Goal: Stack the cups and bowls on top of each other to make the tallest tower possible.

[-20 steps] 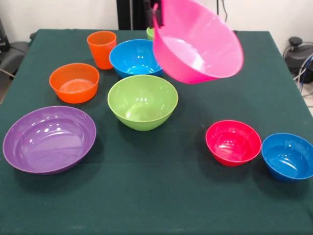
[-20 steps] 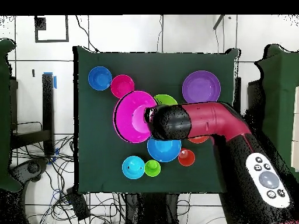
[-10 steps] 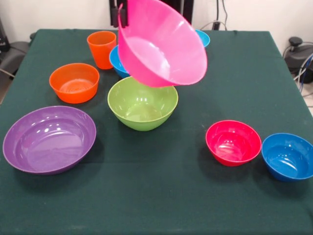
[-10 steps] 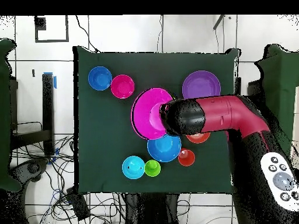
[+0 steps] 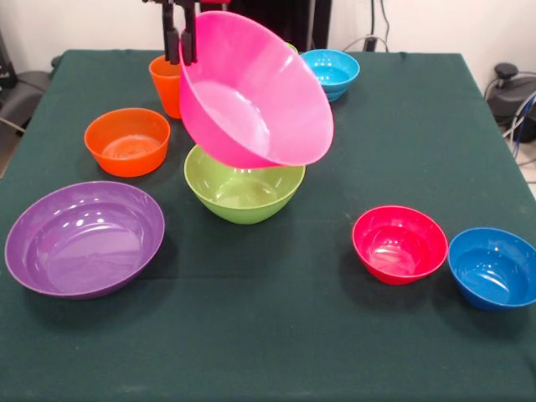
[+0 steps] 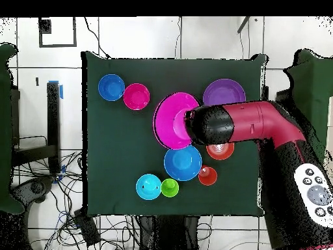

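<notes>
The huge pink bowl hangs tilted in the air, and my gripper is shut on its upper left rim. It hovers just over the large lime green bowl, which the overhead view hides. Behind it in the front view stand the orange cup and a sliver of the light green cup. The large blue bowl shows only from overhead. In the overhead view my arm covers the gripper.
On the green cloth also sit the orange bowl, purple bowl, red bowl, a small blue bowl and a light blue bowl.
The pink bowl, held by my gripper, has travelled leftward in the front view and now sits over the lime green bowl. The other bowls and cups stayed put.
</notes>
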`<state>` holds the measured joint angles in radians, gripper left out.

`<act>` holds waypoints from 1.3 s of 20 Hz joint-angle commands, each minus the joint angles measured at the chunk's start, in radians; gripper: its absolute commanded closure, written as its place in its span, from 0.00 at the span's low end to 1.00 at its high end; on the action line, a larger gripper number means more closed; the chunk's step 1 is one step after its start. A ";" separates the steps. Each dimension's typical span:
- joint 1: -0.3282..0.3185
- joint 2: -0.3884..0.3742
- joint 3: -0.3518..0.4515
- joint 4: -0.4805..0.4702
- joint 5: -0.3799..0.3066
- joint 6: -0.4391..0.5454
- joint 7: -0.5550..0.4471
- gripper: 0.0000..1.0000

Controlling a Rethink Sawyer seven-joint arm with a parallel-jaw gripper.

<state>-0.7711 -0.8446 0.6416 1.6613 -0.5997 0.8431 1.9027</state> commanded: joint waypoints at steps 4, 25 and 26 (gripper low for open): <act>-0.014 0.094 0.063 -0.070 -0.084 0.077 -0.375 1.00; -0.041 0.182 0.071 -0.143 -0.100 0.069 -0.464 1.00; -0.039 0.182 0.070 -0.142 -0.102 0.065 -0.461 1.00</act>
<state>-0.8350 -0.6893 0.6891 1.5694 -0.6300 0.8431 1.7301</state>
